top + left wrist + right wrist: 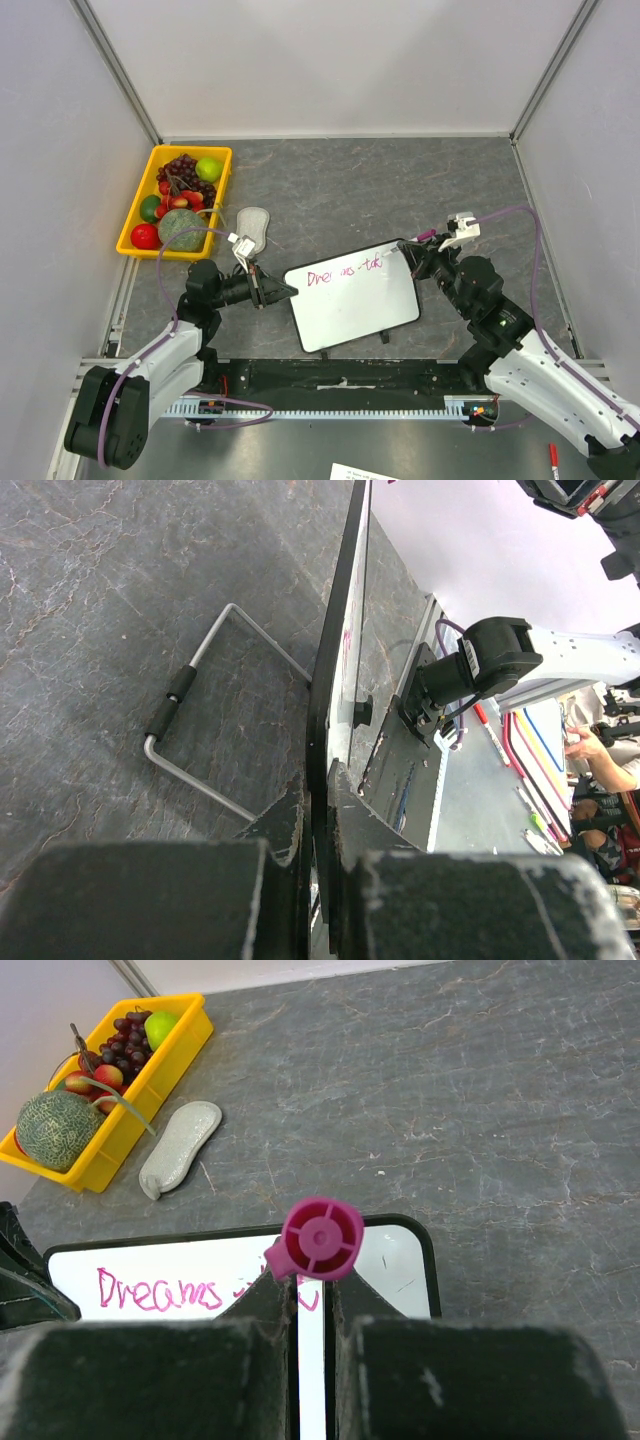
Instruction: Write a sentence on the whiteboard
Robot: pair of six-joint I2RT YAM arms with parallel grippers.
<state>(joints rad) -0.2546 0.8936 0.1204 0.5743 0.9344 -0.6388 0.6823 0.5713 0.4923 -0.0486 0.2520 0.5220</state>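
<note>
Whiteboard point(350, 305) mid-worktop, toward near edge. Left gripper point(288, 291) fingers pinching its left frame edge. Right gripper point(416, 249) fingers clamped on magenta marker point(321, 1239), over board's far right corner, past sentence point(343, 272). Risk: pen pressure pivots board about the single pinch, skewing strokes. Marker may slip.

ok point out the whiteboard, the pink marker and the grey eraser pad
whiteboard point(360, 305), top external view, bare white face below the writing
pink marker point(321, 1238), right wrist view, its round back end
grey eraser pad point(252, 222), top external view, middle of the pad
</note>
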